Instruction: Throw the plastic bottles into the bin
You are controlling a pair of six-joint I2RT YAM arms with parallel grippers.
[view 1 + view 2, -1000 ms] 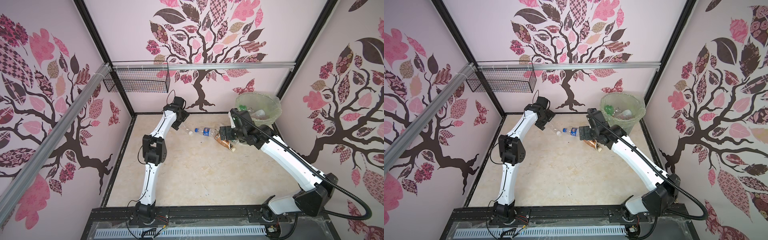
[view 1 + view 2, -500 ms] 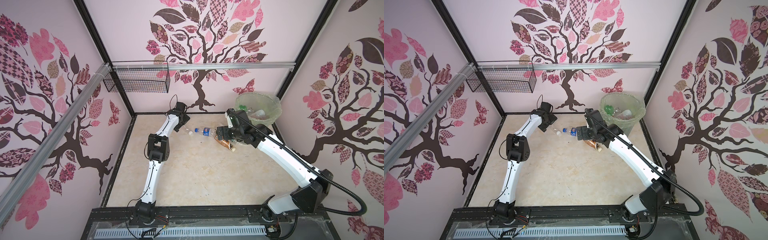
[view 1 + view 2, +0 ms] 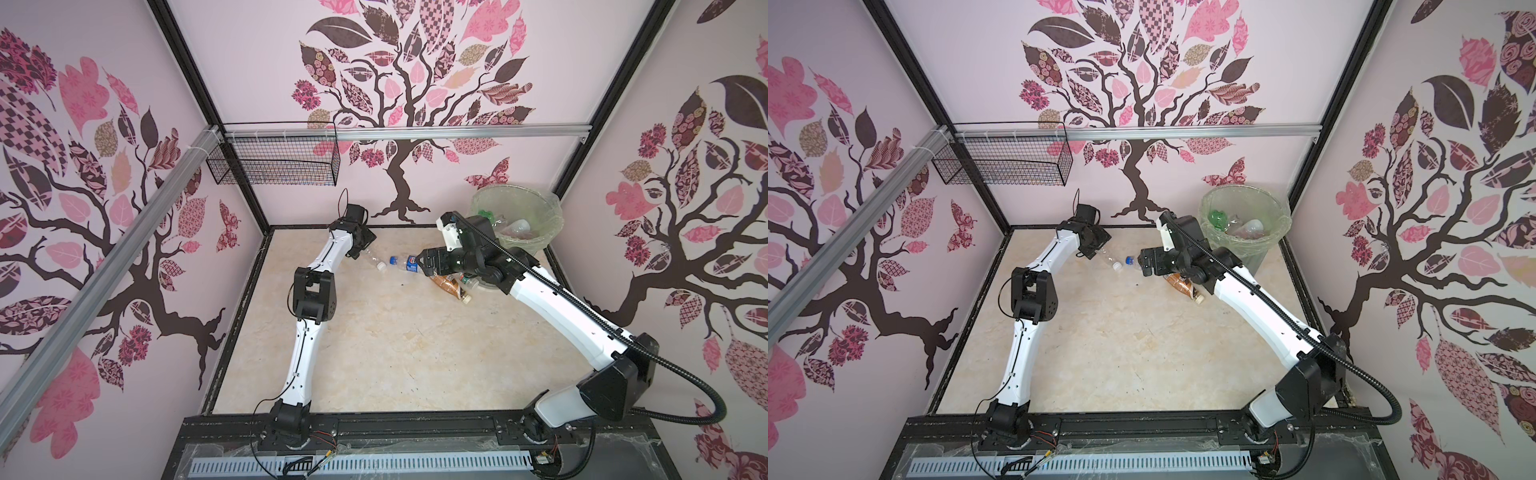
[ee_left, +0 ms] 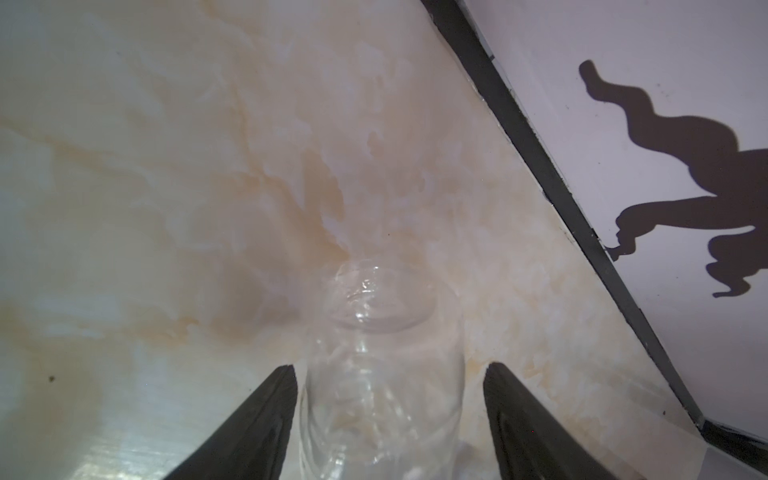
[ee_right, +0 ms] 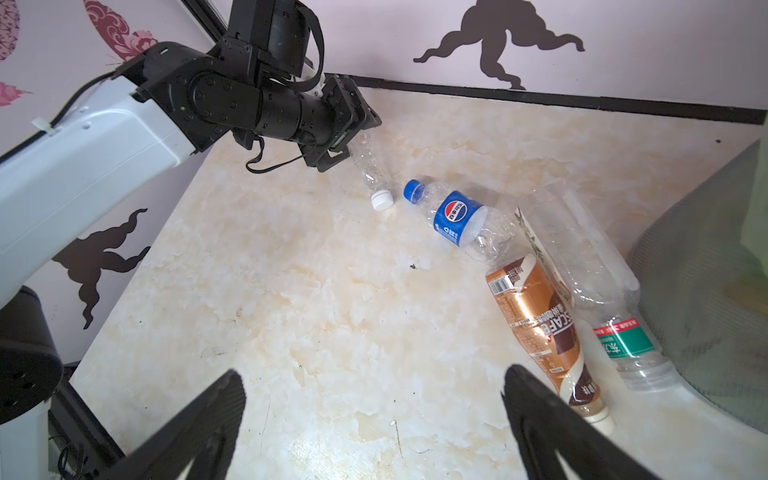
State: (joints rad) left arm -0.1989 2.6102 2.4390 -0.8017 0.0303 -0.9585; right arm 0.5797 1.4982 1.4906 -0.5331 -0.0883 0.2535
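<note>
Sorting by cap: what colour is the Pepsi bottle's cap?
Blue cap; clearest in the right wrist view.

This is a robot test cell, a lab rig dressed up rather than a lived-in room. Black frame posts box in flat panels papered with pink-and-brown tree decals. An aluminium rail crosses the back panel, with a black wire basket hung at its left end. A left arm and a right arm — both white — stand on a black base rail along the bottom edge, above a slotted cable duct. The desk is marble-patterned sheet, with a bag-lined mesh bin at upper right.
</note>
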